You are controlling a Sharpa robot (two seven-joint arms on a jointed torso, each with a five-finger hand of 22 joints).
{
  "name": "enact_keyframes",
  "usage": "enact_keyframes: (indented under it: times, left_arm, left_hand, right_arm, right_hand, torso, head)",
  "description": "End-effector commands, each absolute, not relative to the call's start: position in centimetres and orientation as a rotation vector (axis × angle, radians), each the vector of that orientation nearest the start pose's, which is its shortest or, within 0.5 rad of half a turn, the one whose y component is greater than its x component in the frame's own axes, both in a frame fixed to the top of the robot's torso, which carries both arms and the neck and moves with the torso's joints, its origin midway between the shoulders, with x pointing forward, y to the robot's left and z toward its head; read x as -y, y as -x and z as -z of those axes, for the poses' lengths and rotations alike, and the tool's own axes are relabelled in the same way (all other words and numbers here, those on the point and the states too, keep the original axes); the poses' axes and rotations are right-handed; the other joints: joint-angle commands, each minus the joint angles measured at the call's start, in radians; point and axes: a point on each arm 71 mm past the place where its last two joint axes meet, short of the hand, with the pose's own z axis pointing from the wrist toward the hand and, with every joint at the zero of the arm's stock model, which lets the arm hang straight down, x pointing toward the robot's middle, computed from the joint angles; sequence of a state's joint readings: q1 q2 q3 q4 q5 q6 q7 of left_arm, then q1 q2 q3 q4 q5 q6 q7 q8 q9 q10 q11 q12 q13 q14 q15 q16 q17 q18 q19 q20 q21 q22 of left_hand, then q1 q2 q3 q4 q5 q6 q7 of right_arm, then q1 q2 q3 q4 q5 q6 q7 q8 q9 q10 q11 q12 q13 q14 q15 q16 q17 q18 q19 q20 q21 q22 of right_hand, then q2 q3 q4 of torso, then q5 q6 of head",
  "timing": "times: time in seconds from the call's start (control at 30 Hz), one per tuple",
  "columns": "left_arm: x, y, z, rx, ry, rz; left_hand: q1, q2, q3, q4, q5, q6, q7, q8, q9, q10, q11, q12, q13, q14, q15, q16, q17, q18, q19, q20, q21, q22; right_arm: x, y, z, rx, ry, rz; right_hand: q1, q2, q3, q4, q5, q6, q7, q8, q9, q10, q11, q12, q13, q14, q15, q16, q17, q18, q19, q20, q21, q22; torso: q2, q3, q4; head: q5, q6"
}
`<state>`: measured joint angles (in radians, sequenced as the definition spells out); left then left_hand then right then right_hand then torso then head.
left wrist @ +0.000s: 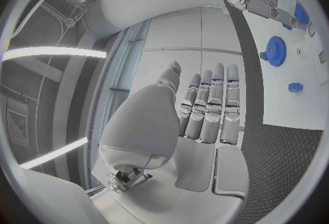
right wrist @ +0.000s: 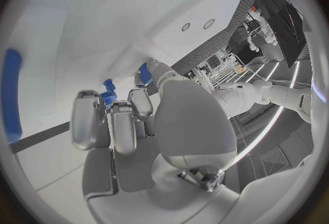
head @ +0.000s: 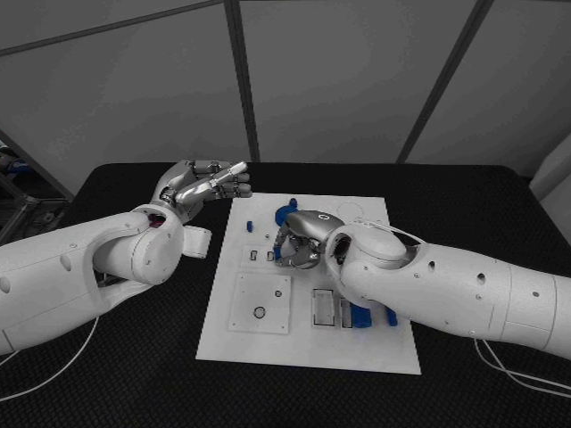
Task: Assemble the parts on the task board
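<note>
We've got the white task board [head: 314, 343] sitting center frame on the black table [head: 492, 201]. Our right hand [head: 299, 241] is curled down mid-board; can't tell if it's grasping anything. Left hand [head: 206, 185], upper left, is empty, fingers straight. Blue gear [left wrist: 276, 50] rests near the board's top edge.

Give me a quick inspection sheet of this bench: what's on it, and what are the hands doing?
Surface: black table, white board in the middle.
Job's things: blue gear and small blue parts on the board.
Clutter: nothing seen.
Hands: left hand raised beside the board, fingers straight, holding nothing; right hand low over the board, whether it holds anything I cannot tell.
Cables: white cable under the right arm.
Surroundings: grey wall panels.
</note>
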<state>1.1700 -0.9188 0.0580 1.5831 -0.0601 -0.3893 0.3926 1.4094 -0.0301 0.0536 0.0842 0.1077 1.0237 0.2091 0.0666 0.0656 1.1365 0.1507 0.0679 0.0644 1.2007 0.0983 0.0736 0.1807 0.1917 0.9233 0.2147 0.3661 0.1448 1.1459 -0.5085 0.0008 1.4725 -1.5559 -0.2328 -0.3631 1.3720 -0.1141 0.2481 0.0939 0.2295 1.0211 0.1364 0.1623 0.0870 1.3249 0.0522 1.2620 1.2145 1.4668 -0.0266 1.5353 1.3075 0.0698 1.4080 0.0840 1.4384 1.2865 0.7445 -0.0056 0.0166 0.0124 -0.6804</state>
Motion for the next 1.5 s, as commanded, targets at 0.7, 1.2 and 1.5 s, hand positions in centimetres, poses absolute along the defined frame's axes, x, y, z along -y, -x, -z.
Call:
enact_keyframes:
  times: [0.7,1.2,1.5]
  left_arm:
    - [-23.4,-48.7,15.0,-1.306,1.072,1.504]
    - [-23.5,-48.8,15.1,-1.316,1.071,1.496]
    - [-23.8,-48.8,15.3,-1.371,1.019,1.463]
  left_hand:
    - [-0.009,0.0,-0.001,-0.006,-0.007,-0.001,0.004,-0.004,-0.001,-0.001,0.002,-0.005,-0.001,-0.002,0.005,-0.004,0.001,-0.01,-0.004,0.0,-0.004,-0.001]
    - [-0.011,0.0,-0.001,-0.006,-0.007,-0.002,0.005,-0.004,-0.001,-0.002,0.003,-0.005,-0.001,-0.001,0.006,-0.005,0.002,-0.01,-0.005,0.0,-0.004,-0.001]
    - [-0.031,-0.005,-0.003,-0.003,-0.007,0.021,-0.017,0.002,0.001,0.069,-0.026,0.012,0.007,0.103,-0.03,0.053,0.038,-0.007,0.054,-0.025,0.045,0.02]
  right_arm:
    - [5.6,-47.2,20.4,-1.785,0.224,-0.628]
    - [6.1,-46.8,19.3,-1.657,0.163,-0.718]
    - [8.1,-45.7,18.1,-1.511,0.104,-0.862]
  right_hand:
    - [-0.028,-0.031,0.0,0.003,-0.012,-0.096,0.025,-0.031,-0.016,-0.075,0.022,-0.059,-0.069,0.087,0.025,-0.001,0.191,-0.002,-0.021,0.021,-0.022,-0.03]
    - [-0.047,-0.066,-0.034,0.029,-0.04,-0.122,0.028,-0.015,-0.016,-0.083,0.026,-0.059,-0.081,0.084,0.03,-0.004,0.184,0.0,-0.027,0.027,-0.03,-0.041]
    - [-0.009,-0.078,-0.171,0.095,-0.022,-0.174,0.034,0.0,-0.018,-0.087,0.032,-0.048,-0.089,0.079,0.035,-0.015,0.166,0.005,-0.04,0.031,-0.045,-0.066]
  torso:
    - [0.0,0.0003,0.0001]
    - [0.0,0.001,0.0]
    - [-0.001,0.0003,-0.0018]
  head:
    - [-0.001,-0.002]
    - [-0.003,-0.001]
    - [0.0,0.002]
